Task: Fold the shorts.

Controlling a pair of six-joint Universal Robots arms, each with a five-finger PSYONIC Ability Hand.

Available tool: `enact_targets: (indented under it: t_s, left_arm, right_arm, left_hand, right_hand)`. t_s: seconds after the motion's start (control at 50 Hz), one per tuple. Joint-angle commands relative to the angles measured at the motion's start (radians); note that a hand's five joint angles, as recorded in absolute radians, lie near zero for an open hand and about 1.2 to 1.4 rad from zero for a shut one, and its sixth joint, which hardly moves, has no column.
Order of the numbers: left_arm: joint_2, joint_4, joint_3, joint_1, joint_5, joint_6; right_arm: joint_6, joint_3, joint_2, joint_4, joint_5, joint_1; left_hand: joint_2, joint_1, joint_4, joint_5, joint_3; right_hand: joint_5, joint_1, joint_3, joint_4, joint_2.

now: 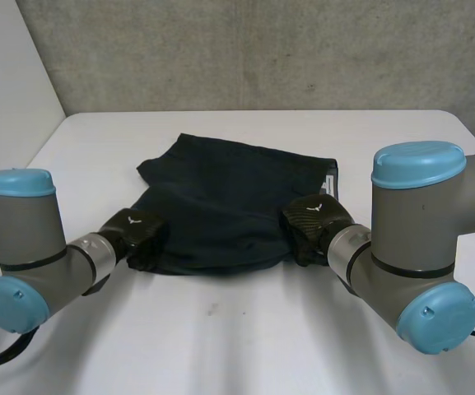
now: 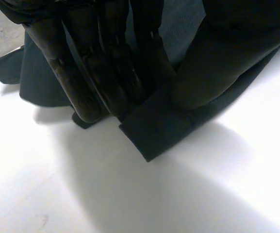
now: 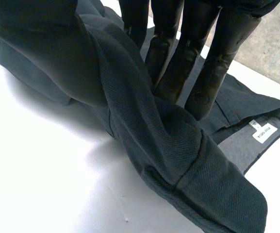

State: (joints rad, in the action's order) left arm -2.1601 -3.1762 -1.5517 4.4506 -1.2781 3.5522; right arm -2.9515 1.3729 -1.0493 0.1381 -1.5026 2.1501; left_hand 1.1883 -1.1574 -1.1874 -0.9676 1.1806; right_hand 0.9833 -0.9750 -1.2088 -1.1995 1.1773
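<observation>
The dark navy shorts (image 1: 229, 206) lie in the middle of the white surface (image 1: 245, 329), spread fairly flat, with the far edge a little rumpled and a small white label (image 1: 329, 185) showing at the right-hand edge.

The left hand (image 1: 134, 230) is at the near left corner of the shorts. In the left wrist view its straight fingers (image 2: 101, 73) come down side by side onto the cloth, with a folded hem of the shorts (image 2: 164, 126) caught between them and the thumb, so the hand is grasping that corner.

The right hand (image 1: 315, 222) is at the near right edge, just nearer than the label. In the right wrist view a thick fold of the shorts (image 3: 144, 126) is draped over the thumb and lifted off the surface, and the straight fingers (image 3: 178, 73) press against it from the other side, pinching the cloth. The label (image 3: 263, 132) lies just beyond the fingertips on the grey inner face of the cloth.

A grey concrete wall (image 1: 262, 49) stands behind the surface.
</observation>
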Motion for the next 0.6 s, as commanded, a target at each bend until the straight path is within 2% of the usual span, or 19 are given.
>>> enact_targets:
  t_s: [0.02, 0.1, 0.22, 0.26, 0.28, 0.3, 0.34, 0.46, 0.6]
  left_arm:
    - [0.107, 0.016, -0.027, -0.008, -0.058, -0.018]
    - [0.270, 0.025, -0.120, 0.001, -0.053, -0.018]
    - [0.408, 0.030, -0.234, 0.027, -0.053, -0.016]
    - [0.446, 0.030, -0.280, 0.045, -0.052, -0.016]
    - [0.457, 0.030, -0.294, 0.049, -0.049, -0.016]
    - [0.465, 0.030, -0.306, 0.052, -0.049, -0.016]
    - [0.480, 0.030, -0.332, 0.058, -0.049, -0.016]
    - [0.493, 0.030, -0.370, 0.073, -0.050, -0.016]
    - [0.523, 0.030, -0.409, 0.092, -0.049, -0.016]
  right_arm:
    - [0.011, -0.011, -0.004, 0.011, 0.007, -0.003]
    - [0.074, -0.003, -0.020, 0.032, 0.010, -0.010]
    - [0.250, 0.023, -0.058, 0.156, 0.009, -0.007]
    - [0.267, 0.026, -0.061, 0.178, 0.012, -0.009]
    - [0.267, 0.028, -0.064, 0.182, 0.012, -0.010]
    - [0.256, 0.035, -0.075, 0.178, 0.015, -0.012]
    - [0.238, 0.048, -0.095, 0.169, 0.021, -0.013]
    - [0.141, 0.130, -0.201, 0.133, 0.036, -0.107]
    - [0.134, 0.259, -0.314, 0.121, 0.099, -0.199]
  left_hand:
    - [0.208, -0.239, -0.209, -0.254, 0.216]
    - [0.208, -0.239, -0.209, -0.254, 0.216]
    - [0.208, -0.239, -0.209, -0.254, 0.216]
    - [0.208, -0.239, -0.209, -0.254, 0.216]
    - [0.208, -0.239, -0.209, -0.254, 0.216]
    - [0.208, -0.239, -0.209, -0.254, 0.216]
    - [0.208, -0.239, -0.209, -0.254, 0.216]
    - [0.208, -0.239, -0.209, -0.254, 0.216]
    - [0.208, -0.239, -0.209, -0.254, 0.216]
  right_hand:
    - [0.238, -0.421, -0.187, -0.197, 0.219]
    - [0.238, -0.421, -0.187, -0.197, 0.219]
    - [0.238, -0.421, -0.187, -0.197, 0.219]
    - [0.238, -0.421, -0.187, -0.197, 0.219]
    - [0.071, -0.254, -0.020, -0.029, 0.051]
    - [-0.320, 0.137, 0.371, 0.362, -0.340]
    - [-0.573, 0.390, 0.624, 0.614, -0.592]
    - [-0.676, 0.494, 0.727, 0.718, -0.696]
    - [-0.665, 0.482, 0.716, 0.706, -0.684]
